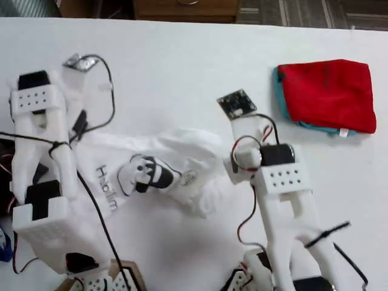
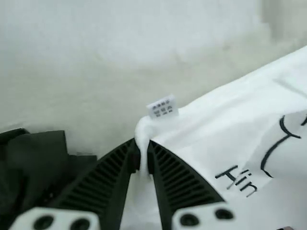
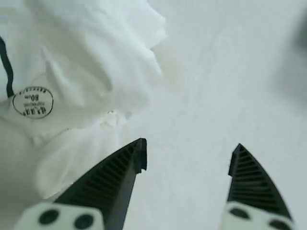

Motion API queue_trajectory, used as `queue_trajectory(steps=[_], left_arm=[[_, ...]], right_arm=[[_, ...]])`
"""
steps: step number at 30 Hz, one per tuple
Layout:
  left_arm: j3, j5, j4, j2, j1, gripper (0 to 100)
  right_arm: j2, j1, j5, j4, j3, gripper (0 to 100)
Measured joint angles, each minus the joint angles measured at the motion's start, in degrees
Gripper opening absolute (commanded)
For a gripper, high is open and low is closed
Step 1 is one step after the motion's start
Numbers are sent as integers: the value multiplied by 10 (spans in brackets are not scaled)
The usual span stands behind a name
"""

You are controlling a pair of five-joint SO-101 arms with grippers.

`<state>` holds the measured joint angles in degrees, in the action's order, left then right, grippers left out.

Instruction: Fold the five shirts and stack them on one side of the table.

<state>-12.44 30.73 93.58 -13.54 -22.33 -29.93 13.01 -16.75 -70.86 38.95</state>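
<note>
- Left gripper (image 2: 144, 155) pinches the hem of the crumpled white printed shirt (image 2: 230, 143); this thin hold may slip.
- Right gripper (image 3: 188, 154) spread above white counter (image 3: 230, 72); a one-sided pull could bunch the fabric.

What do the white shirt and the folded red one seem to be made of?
The white shirt looks like soft matte knit, probably cotton: it bunches and creases limply. The red shirt looks thicker and matte, its folds rounded; fibre unclear.
</note>
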Motion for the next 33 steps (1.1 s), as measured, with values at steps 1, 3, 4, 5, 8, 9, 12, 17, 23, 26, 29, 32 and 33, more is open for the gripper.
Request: queue_trajectory(steps=[1, 3, 4, 5, 8, 9, 12, 17, 23, 26, 29, 32, 33], left_arm=[[-33, 0, 25, 0, 0, 28], [-94, 0, 62, 1, 0, 28], [-113, 0, 69, 6, -3, 28], [-123, 0, 73, 12, -11, 28], [-119, 24, 78, 27, -43, 28], [-107, 35, 78, 32, -55, 28], [-52, 71, 78, 36, -89, 28], [81, 116, 30, 36, -124, 28], [214, 122, -105, 24, -143, 28], [238, 122, -125, 18, -142, 28], [239, 122, -129, 17, -142, 28], [239, 122, -129, 17, -142, 28], [239, 122, -129, 17, -142, 28]], right_arm=[[25, -1, 11, -1, -23, 279], [82, 1, 29, -11, -80, 279], [113, 7, 33, -21, -112, 279], [149, 15, 36, -36, -148, 279], [249, 44, 42, -99, -273, 281], [281, 53, 44, -123, -321, 281], [370, 74, 47, -189, -466, 282], [497, 112, 47, -261, -655, 281], [593, 190, 47, -272, -751, 282], [635, 219, 47, -272, -762, 282], [679, 214, 47, -260, -762, 282], [716, 216, 47, -246, -762, 270], [727, 217, 47, -245, -762, 241]])
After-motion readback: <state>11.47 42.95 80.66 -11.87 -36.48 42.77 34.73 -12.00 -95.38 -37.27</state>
